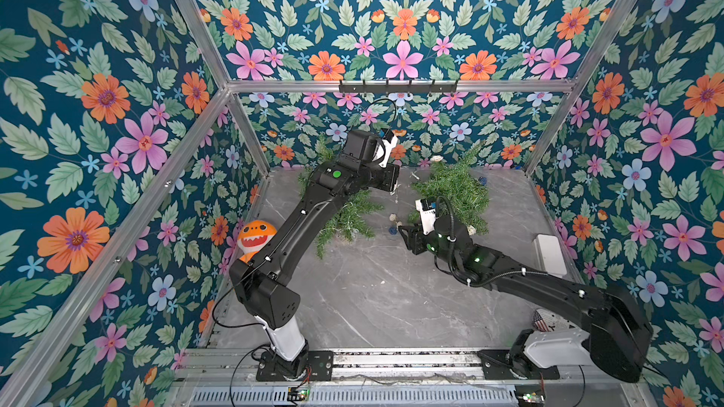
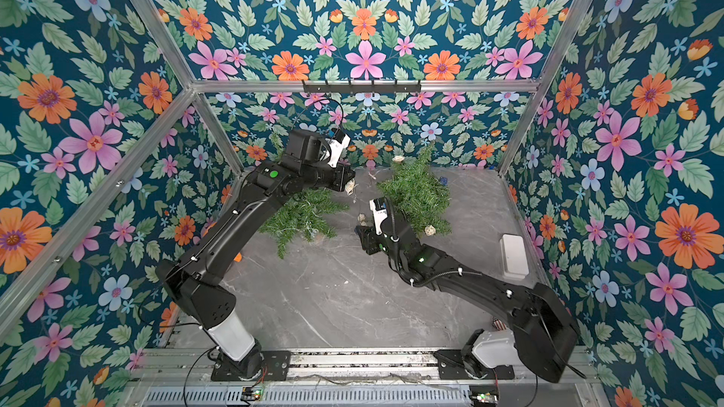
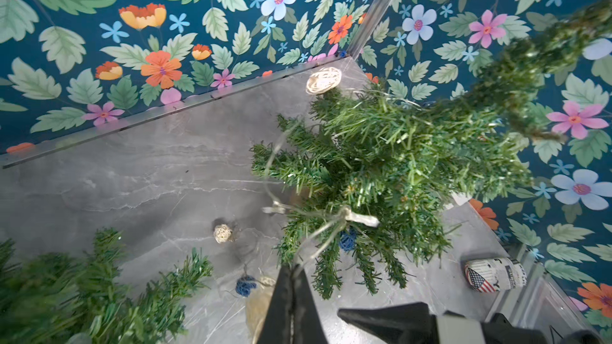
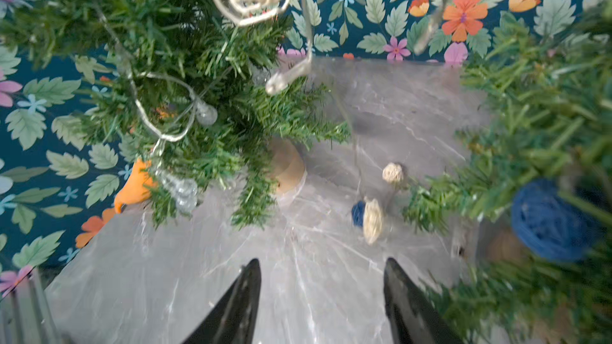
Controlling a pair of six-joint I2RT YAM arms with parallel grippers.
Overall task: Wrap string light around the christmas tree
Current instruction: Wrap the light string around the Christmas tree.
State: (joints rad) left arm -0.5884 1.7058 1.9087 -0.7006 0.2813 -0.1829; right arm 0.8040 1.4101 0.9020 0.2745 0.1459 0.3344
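At the near edge of the grey marble surface [image 1: 372, 299], beside the right arm's base, a flag-printed can [image 1: 542, 319] lies on its side. A little farther along the same side, a white box [image 1: 549, 255] sits against the wall. Across from it, an orange plush toy [image 1: 256, 234] is propped in the corner behind the left arm.

Toward the middle, the right gripper [image 4: 321, 263] hangs well above the surface with its jaws apart and nothing between them. It points into the gap between two small trees. Just ahead of it on the bare marble lie a cream wicker ball [image 4: 393, 173] and a blue ball [image 4: 357, 213] touching another cream one.

The christmas tree [image 1: 454, 189] stands upright on the right arm's side, toward the back. The string light [image 3: 362, 219] is partly on it: a thin clear wire loops over its near branches, a blue ball [image 3: 347, 239] is tucked among them, and a cream ball [image 3: 324, 80] sits at its far side. A second tree [image 1: 344, 221] lies under the left forearm with its own strand of clear bulbs [image 4: 206, 114].

Farthest back and raised above the surface, the left gripper [image 3: 291, 268] is closed, pinching the string light's wire. The wire hangs slack from its tips to the christmas tree.
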